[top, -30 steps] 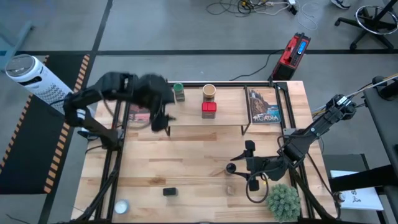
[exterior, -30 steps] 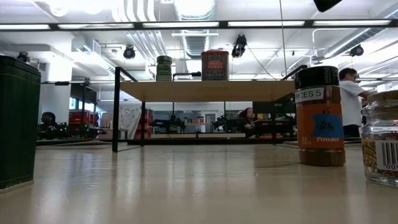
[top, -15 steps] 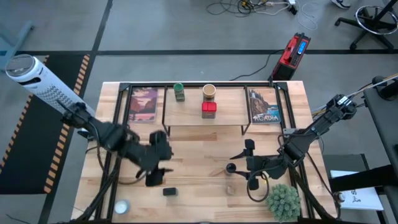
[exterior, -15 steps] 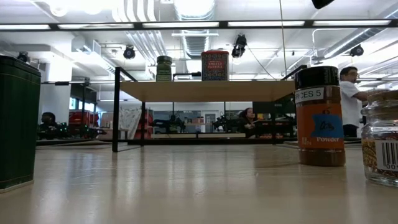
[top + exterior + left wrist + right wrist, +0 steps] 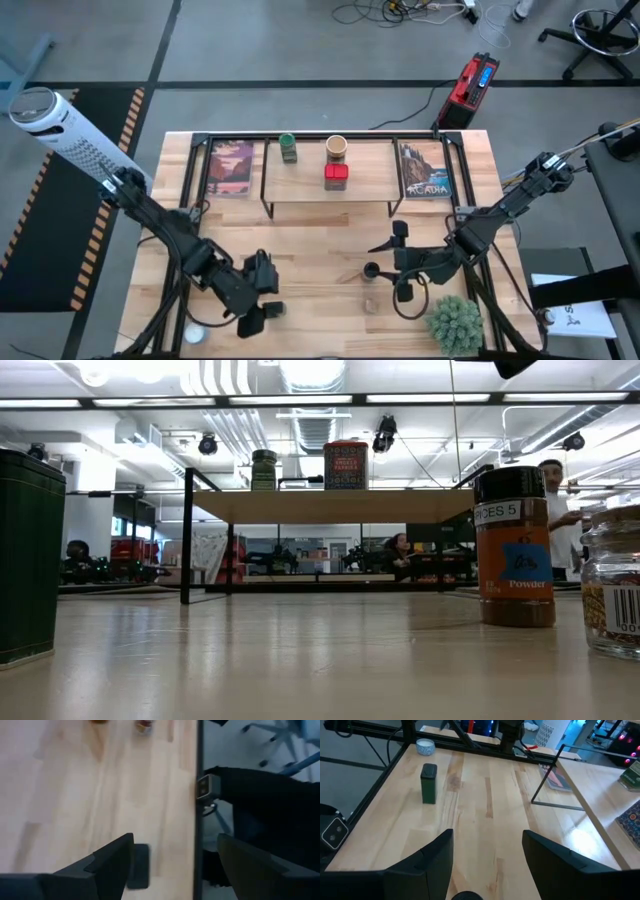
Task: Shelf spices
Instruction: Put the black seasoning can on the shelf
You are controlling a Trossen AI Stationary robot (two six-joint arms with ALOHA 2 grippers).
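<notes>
Spices: three on the shelf [image 5: 330, 190], black box [image 5: 272, 310] on my worktop [image 5: 320, 250] beside the left end effector [image 5: 256, 318], released. Right end effector [image 5: 392, 262] released near bottle [image 5: 371, 271] and plant [image 5: 455, 323].

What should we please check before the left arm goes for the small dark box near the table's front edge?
1. Left tool open: ok.
2. Small dark box centred between its fingers: not ok; in the left wrist view it sits against one finger.
3. Box upright: ok.
4. Tool height over the box: well above it.
5. Room on the shelf: ok; bare plank beside the green-lidded jar, tan jar and red tin.
6. Right tool out of the way: ok; open by the dark-capped bottle.
</notes>
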